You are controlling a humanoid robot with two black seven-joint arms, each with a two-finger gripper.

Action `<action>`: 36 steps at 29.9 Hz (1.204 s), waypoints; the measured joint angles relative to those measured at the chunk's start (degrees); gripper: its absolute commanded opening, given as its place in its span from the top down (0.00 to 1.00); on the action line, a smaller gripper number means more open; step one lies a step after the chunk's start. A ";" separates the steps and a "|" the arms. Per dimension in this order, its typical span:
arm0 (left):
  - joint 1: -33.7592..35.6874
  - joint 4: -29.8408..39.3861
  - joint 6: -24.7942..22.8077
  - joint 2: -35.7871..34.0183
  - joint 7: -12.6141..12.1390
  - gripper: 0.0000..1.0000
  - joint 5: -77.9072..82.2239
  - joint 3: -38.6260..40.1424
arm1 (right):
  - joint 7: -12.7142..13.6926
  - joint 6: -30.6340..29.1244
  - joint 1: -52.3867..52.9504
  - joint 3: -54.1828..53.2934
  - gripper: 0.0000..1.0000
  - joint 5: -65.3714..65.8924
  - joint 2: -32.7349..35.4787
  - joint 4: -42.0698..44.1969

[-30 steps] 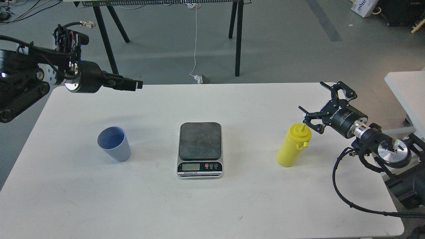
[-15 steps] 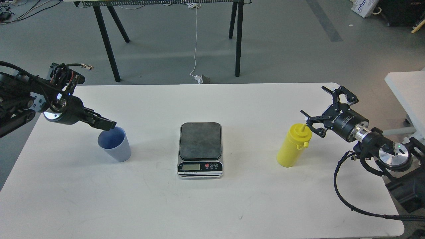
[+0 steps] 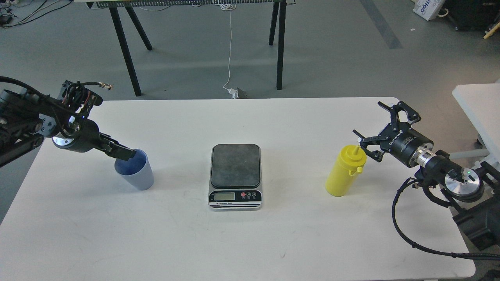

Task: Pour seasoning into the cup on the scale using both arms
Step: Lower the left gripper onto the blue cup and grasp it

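The light blue cup [image 3: 134,171] stands on the white table [image 3: 250,242], left of the scale. The scale [image 3: 236,175] sits at the table's middle with nothing on its dark platform. The yellow seasoning bottle [image 3: 345,171] stands upright to the right of the scale. My left gripper [image 3: 127,154] reaches in from the left, and its tip overlaps the cup's far rim and mouth. Its fingers look like one dark bar. My right gripper [image 3: 375,125] is open, with its fingers spread just behind and to the right of the bottle's nozzle, not around the body.
A second white table [image 3: 478,109] stands at the far right beside my right arm. Black table legs [image 3: 279,47] and a white cable [image 3: 229,50] are on the floor behind. A black cable loops from my right arm over the table's right edge [image 3: 394,218].
My left arm has come down and forward from above the table's back-left corner to the cup's mouth. My right gripper has shifted slightly lower and closer to the bottle's top.
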State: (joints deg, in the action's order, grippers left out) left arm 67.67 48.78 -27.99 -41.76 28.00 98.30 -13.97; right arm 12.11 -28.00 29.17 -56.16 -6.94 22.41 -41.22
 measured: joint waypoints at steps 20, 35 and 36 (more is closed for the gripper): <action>-1.74 -3.00 0.00 3.29 -0.01 0.17 0.14 -0.97 | 0.03 0.00 -0.67 -0.03 0.01 0.00 0.00 0.00; -3.00 -3.96 0.00 4.24 0.00 0.50 -0.05 -0.96 | 0.00 0.00 -1.22 -0.09 0.01 -0.05 0.00 -0.06; -3.00 -3.96 0.00 4.26 0.00 0.54 -0.14 -0.92 | 0.00 0.00 -1.22 -0.09 0.01 -0.04 0.00 -0.05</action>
State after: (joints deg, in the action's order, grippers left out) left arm 64.67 44.82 -28.00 -37.51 28.00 98.16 -14.90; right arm 12.10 -28.00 27.95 -56.25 -6.99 22.41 -41.27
